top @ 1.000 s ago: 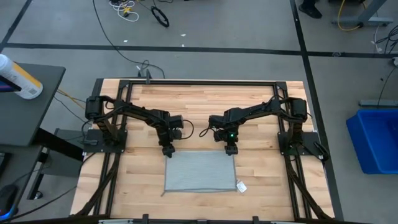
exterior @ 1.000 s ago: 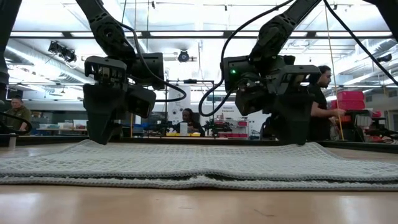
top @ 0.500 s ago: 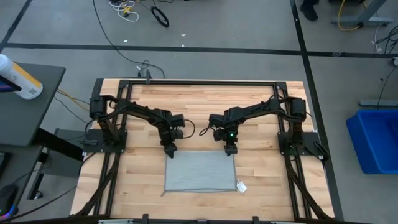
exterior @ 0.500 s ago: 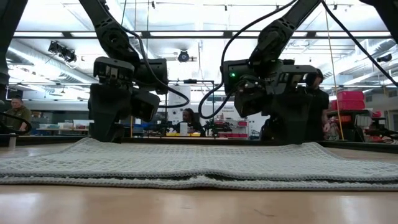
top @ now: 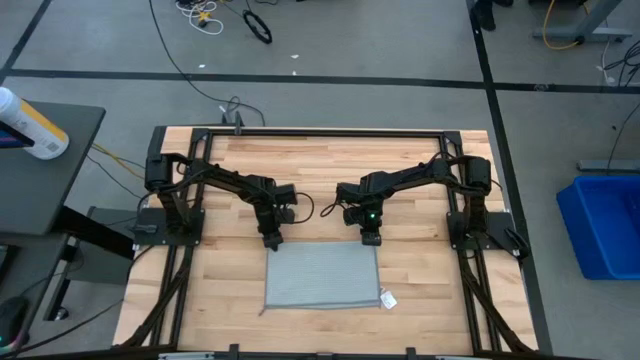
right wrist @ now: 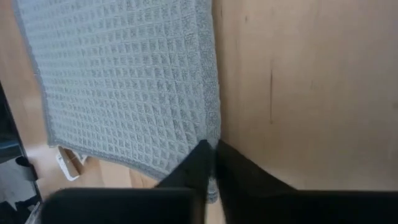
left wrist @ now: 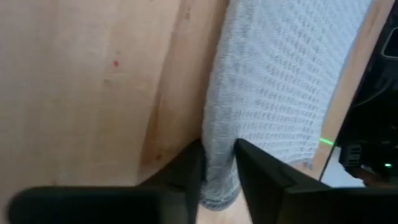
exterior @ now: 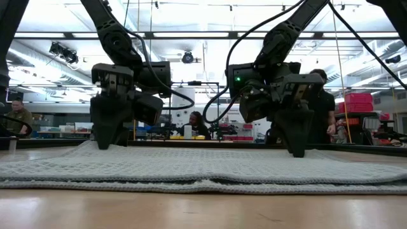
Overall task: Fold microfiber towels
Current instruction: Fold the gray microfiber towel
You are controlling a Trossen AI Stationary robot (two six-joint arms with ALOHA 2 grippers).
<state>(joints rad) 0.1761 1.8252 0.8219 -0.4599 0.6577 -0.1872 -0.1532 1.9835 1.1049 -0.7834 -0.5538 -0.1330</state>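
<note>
The light grey towel (top: 322,276) lay flat on the wooden worktop (top: 320,165) in the lower middle of the high view, a rectangle with its long edges running across the frame. Its small white tag (top: 387,299) stuck out past the lower right corner.

The left gripper (top: 272,243) stood at the towel's upper left corner. In the left wrist view its fingers (left wrist: 264,177) were pinched on the towel's edge (left wrist: 217,168), with the cloth bunched between them. The right gripper (top: 371,240) stood at the upper right corner. In the right wrist view its fingers (right wrist: 198,165) were closed together on the towel's hem (right wrist: 213,134), with almost no gap showing.

In the low view both grippers (exterior: 108,137) (exterior: 296,146) reached down to the far edge of the towel (exterior: 203,168), which stretched nearly across the whole frame; its near edge showed as a doubled, slightly wavy hem.

Bare wood lay open on all sides of the towel: a broad band above it toward the top rail of the black frame (top: 320,131), and narrower strips to the left and right, bounded by the arm mounts. Below it, a thin strip of wood ran to the worktop's lower edge.
</note>
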